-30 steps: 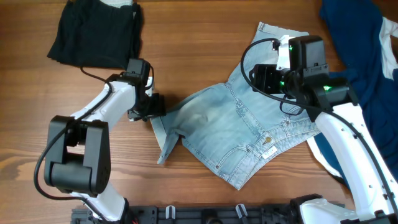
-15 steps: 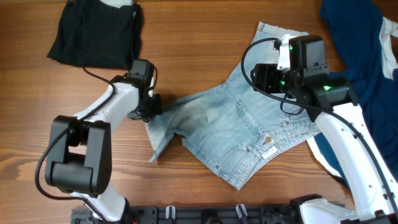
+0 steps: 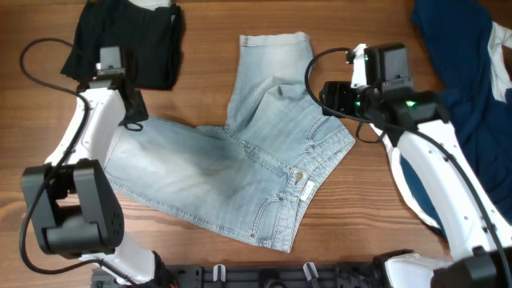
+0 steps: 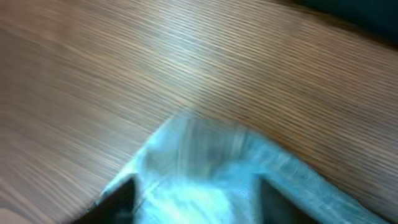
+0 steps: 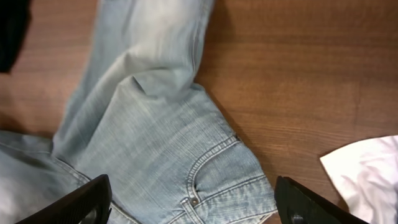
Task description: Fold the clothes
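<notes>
Wood tabletop (image 3: 210,32) now carries denim shorts (image 3: 232,164) dragged out flat, left pincer (image 4: 196,198) and right pincer (image 5: 198,202) spread.

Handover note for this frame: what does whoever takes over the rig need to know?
Left gripper: open, with a corner of the shorts between its fingers, apparently not pinched.
Right gripper: open above the shorts' right edge, holding nothing.
Shorts: spread at mid-table, no fold made.
Black garment: top left, compact.
Navy garments: far right, rumpled.
Left to do: fold the shorts and the navy ones.
</notes>
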Action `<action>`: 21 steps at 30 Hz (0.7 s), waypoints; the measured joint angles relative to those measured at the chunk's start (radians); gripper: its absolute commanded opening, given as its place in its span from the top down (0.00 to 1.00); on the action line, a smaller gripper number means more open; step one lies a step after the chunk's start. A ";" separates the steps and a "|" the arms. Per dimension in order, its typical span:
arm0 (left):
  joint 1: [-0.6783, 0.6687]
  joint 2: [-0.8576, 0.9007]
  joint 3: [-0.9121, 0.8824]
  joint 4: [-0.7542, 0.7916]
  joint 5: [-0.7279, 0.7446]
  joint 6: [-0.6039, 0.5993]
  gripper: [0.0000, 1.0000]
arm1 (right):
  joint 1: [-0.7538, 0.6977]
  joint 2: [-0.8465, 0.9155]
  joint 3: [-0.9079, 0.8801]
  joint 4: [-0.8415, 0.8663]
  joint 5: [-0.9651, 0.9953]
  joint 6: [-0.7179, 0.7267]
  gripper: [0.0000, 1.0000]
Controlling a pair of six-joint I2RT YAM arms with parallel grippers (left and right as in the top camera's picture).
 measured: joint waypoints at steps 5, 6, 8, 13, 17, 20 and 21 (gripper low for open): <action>0.000 0.000 0.000 -0.003 -0.011 0.003 0.00 | 0.000 0.087 0.000 0.060 -0.004 -0.015 0.17; 0.000 0.000 0.000 -0.009 -0.011 0.003 0.00 | 0.000 0.099 0.000 0.088 -0.005 -0.018 0.17; 0.000 -0.002 0.001 -0.039 -0.002 0.002 0.00 | 0.000 0.139 0.000 0.162 -0.014 -0.025 0.19; 0.000 -0.037 0.002 -0.084 0.095 -0.010 0.00 | 0.000 0.269 0.000 0.377 -0.035 -0.017 0.25; 0.000 -0.087 0.006 -0.087 0.193 -0.013 0.00 | 0.000 0.386 0.001 0.538 -0.058 0.004 0.27; 0.000 -0.104 0.011 -0.086 0.265 -0.016 0.00 | 0.000 0.474 0.001 0.658 -0.066 0.022 0.27; 0.000 -0.104 0.011 -0.085 0.287 -0.017 0.00 | 0.000 0.499 0.001 0.694 -0.069 0.028 0.28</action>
